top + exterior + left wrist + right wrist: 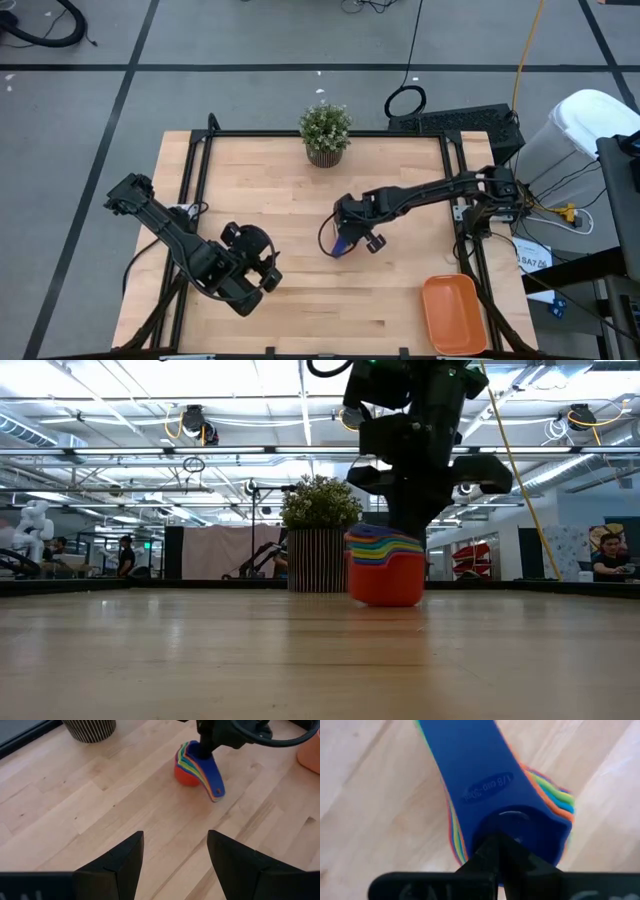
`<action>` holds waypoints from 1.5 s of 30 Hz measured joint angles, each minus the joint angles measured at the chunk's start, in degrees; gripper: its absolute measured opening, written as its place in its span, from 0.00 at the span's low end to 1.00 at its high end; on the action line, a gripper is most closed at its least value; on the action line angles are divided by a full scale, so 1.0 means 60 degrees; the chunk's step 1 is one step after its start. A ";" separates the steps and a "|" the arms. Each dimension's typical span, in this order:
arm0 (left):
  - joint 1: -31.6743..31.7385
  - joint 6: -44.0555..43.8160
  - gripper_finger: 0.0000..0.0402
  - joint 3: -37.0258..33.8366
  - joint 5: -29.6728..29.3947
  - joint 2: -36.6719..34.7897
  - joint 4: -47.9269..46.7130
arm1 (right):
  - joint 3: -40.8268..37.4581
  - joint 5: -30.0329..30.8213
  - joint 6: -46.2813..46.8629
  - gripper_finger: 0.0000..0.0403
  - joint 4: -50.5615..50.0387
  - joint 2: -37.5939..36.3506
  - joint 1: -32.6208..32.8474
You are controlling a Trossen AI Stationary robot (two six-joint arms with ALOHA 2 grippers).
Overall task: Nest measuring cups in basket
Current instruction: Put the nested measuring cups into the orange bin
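Measuring cups (341, 243), nested in one stack, are sitting mid-frame on the table (300, 310), the right gripper (346, 215) pressed together inside the top cup. Left gripper (262, 272) is waiting spread, lower left. Basket (455, 313) is lying lower right; with nothing clamped, the stack could tip or slide.

One nested stack of measuring cups (342, 243) stands near the table's centre. Its rims in the low view show about seven colours, red at the bottom, but the exact number of cups cannot be told for sure. One orange basket (455, 314) lies at about 4 o'clock from the stack. One small potted plant (325, 133) stands at about 12 o'clock from it. Two dark robot arms work over one wooden table (300, 310), each carrying one gripper: the left gripper (268, 272) and the right gripper (352, 235).
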 joint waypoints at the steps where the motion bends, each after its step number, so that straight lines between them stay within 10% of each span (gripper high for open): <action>1: 0.0000 0.0000 0.55 0.0000 0.0000 0.0004 0.0000 | 0.0000 -0.0025 0.0031 0.00 -0.0165 0.0000 0.0004; 28: -0.0007 0.0151 0.55 -0.0004 0.0004 0.0004 0.0174 | -0.0040 -0.0248 0.0431 0.00 -0.0855 -0.0350 0.0033; 45: 0.0763 0.1300 0.54 -0.1188 0.0693 0.0678 0.0907 | -0.0036 0.1520 0.0497 0.00 -0.0512 -0.0368 -0.0662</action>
